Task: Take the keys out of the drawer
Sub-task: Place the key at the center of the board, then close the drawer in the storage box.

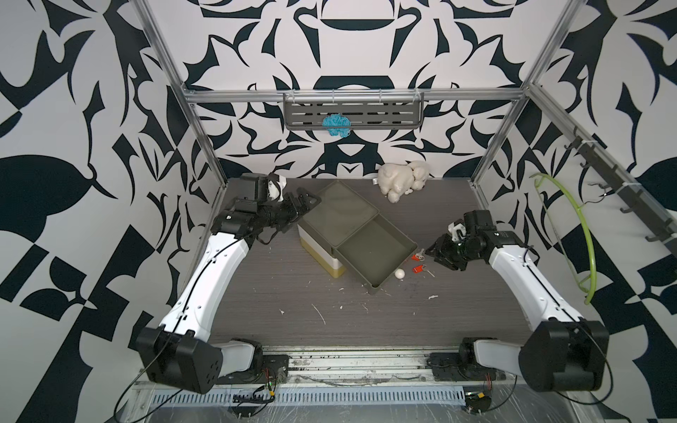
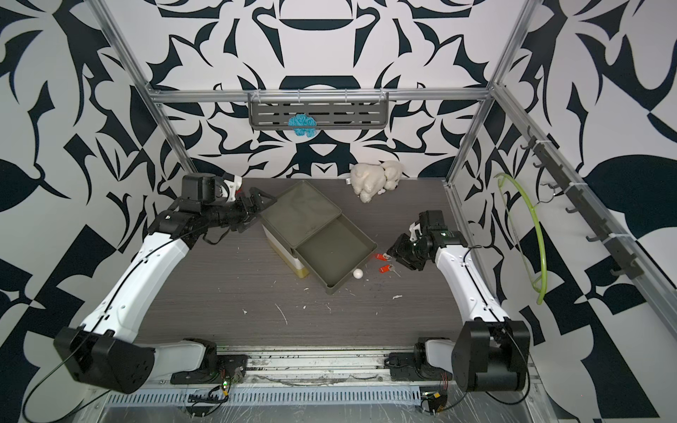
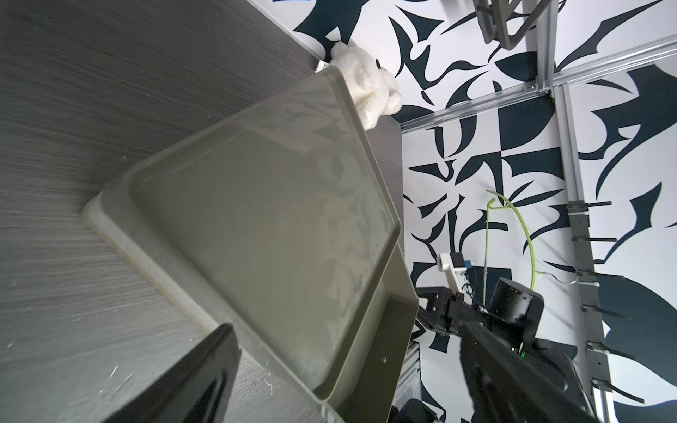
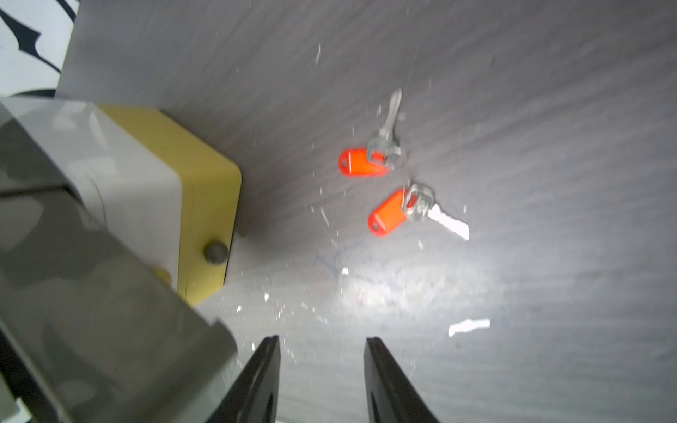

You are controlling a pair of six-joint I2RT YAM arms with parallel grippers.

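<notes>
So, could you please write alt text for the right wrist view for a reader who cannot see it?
Two metal keys with red oblong plastic tags lie apart on the grey wood-grain table, beyond the open, empty right tool. An olive-green drawer and a yellow-and-white box corner stand nearby.

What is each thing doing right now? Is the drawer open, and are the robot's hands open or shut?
Drawer: pulled open, empty.
Keys: out, lying on the table beside the drawer.
Right gripper: open, holding nothing, near the keys.
Left gripper: open, at the box, gripping nothing.
</notes>
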